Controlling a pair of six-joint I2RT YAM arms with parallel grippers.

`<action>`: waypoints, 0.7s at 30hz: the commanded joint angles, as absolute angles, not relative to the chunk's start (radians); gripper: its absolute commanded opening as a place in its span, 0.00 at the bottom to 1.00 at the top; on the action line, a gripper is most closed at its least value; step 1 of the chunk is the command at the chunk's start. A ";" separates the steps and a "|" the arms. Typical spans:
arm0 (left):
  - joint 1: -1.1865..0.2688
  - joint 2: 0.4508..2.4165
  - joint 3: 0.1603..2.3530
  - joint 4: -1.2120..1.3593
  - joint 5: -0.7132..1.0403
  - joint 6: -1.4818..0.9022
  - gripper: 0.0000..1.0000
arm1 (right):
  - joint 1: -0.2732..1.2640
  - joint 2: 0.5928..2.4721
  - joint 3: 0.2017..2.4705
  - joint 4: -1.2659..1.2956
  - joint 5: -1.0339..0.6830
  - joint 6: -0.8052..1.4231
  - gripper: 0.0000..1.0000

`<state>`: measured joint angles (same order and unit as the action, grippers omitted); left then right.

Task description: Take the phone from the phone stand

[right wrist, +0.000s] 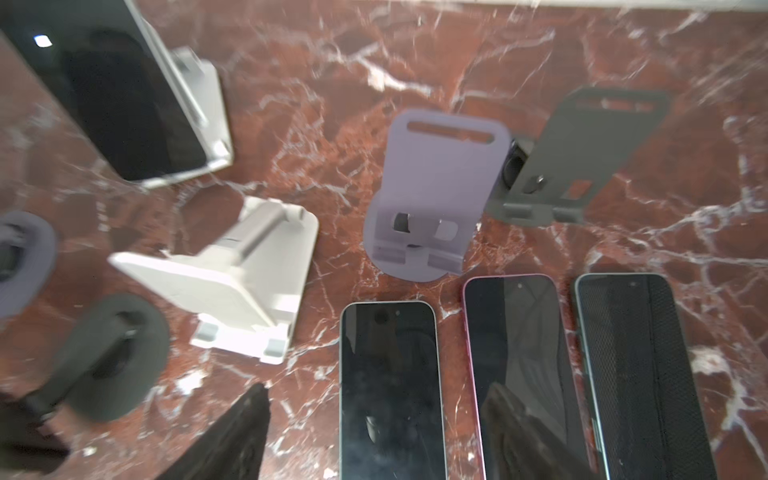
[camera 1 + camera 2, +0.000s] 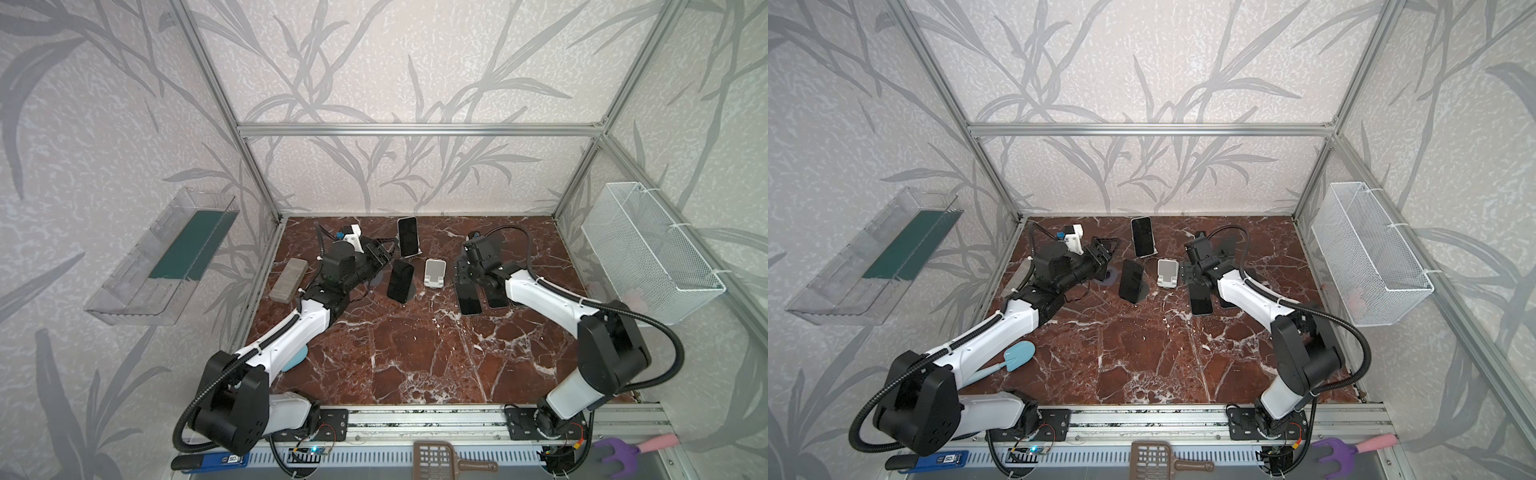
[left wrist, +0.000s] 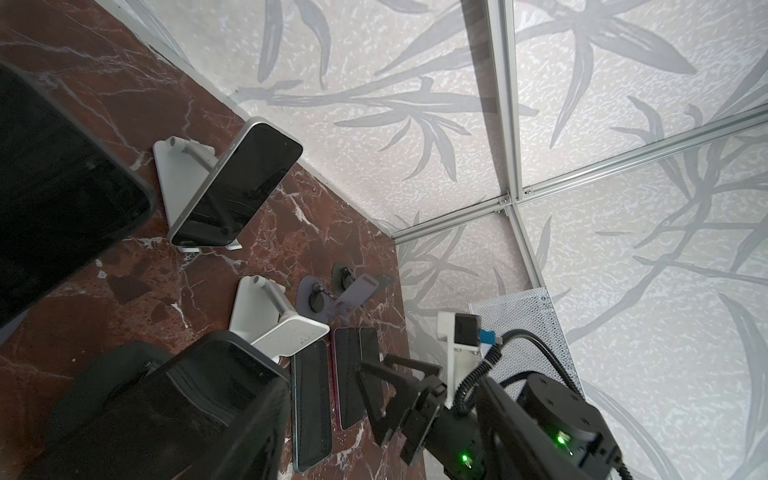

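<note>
R gripper (image 1: 376,388): jaws apart, clamped on nothing. Its fingers (image 1: 237,432) hang over a row of flat phones, tips either side of the blue-rim phone (image 1: 392,399) in the R wrist view. That phone lies flat, screen up, on the counter (image 2: 415,353), off any stand. The pink-rim phone (image 1: 519,353) is just beside it, w/ a third phone (image 1: 636,365) next along. All three are parallel and close together. In both top views the row sits at approx 5 o'clock of the R gripper, partly under the R arm.

The empty white stand (image 2: 435,273) is just at 9 o'clock of the R gripper. Near the phones' notch ends stand an empty purple stand (image 1: 432,195) and an empty dark-grey stand (image 1: 582,153), side by side, not touching the phones.

L gripper (image 2: 1104,247): jaws look apart in the top views, nothing seen between them. It hovers near 9 o'clock of the silver phone (image 2: 407,236), which leans on the rear white stand (image 3: 183,166) close to the back wall.

The black phone (image 2: 400,280) is propped on a dark stand (image 1: 120,349). It is at 6 o'clock of the silver phone, approx 5 o'clock of the L gripper and 9 o'clock of the empty white stand.
</note>
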<state>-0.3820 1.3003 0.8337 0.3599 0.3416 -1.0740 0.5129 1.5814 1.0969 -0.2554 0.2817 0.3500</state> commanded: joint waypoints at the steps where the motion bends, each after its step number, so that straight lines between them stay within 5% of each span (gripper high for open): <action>1: -0.375 1.269 0.843 0.370 0.331 -1.070 0.72 | 0.590 1.527 1.053 -0.196 0.354 0.367 0.87; 10: -0.371 1.248 0.838 0.355 0.305 -1.046 0.72 | 0.698 1.741 1.235 -0.164 0.450 0.458 0.99; 21: -0.372 1.241 0.834 0.359 0.300 -1.048 0.73 | 0.716 1.937 1.373 -0.177 0.587 0.556 0.99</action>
<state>-0.3759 1.2728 0.8337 0.3523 0.3103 -1.0508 0.7113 1.9163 1.3342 -0.1692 0.5274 0.5102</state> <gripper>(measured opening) 0.726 0.991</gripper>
